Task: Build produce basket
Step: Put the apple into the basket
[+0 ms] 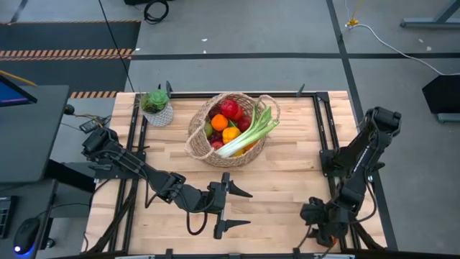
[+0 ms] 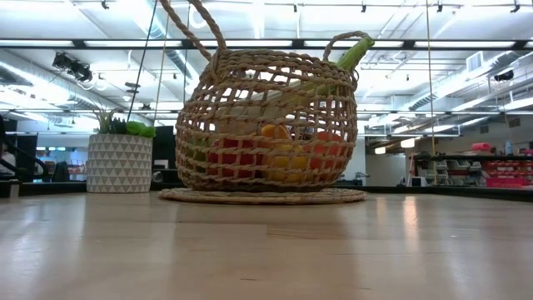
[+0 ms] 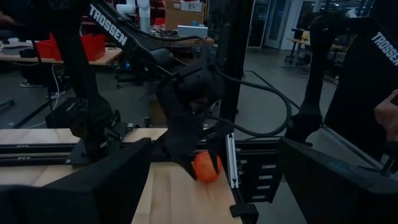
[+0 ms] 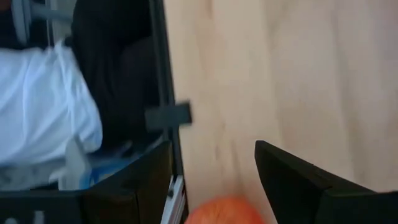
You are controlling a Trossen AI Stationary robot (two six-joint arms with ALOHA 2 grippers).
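The wicker basket [image 1: 226, 130] stands toward the far middle of the wooden table [image 1: 287, 180], upright on its flat woven base. It holds a leek [image 1: 251, 132] lying slantwise, its green top poking over the right rim, with a red apple [image 1: 228, 108] at the far side, oranges [image 1: 219, 121] in the middle and other pieces beneath that are hard to tell apart. In the low view, red and orange shapes show through the weave [image 2: 266, 125]. A small white pot with a green plant [image 1: 157, 108] stands just left of the basket, apart from it.

The left pincer [image 1: 228, 206] hovers high near the near edge, in the middle, pointing right, its two fingers spread wide and holding nothing. The right pincer [image 1: 317, 216] is down at the near right corner of the table; its fingers [image 4: 311, 180] stand apart, and an orange [image 3: 207, 167] lies on the table just beside them, not gripped. A person's hand [image 3: 387, 115] shows beyond the right arm.
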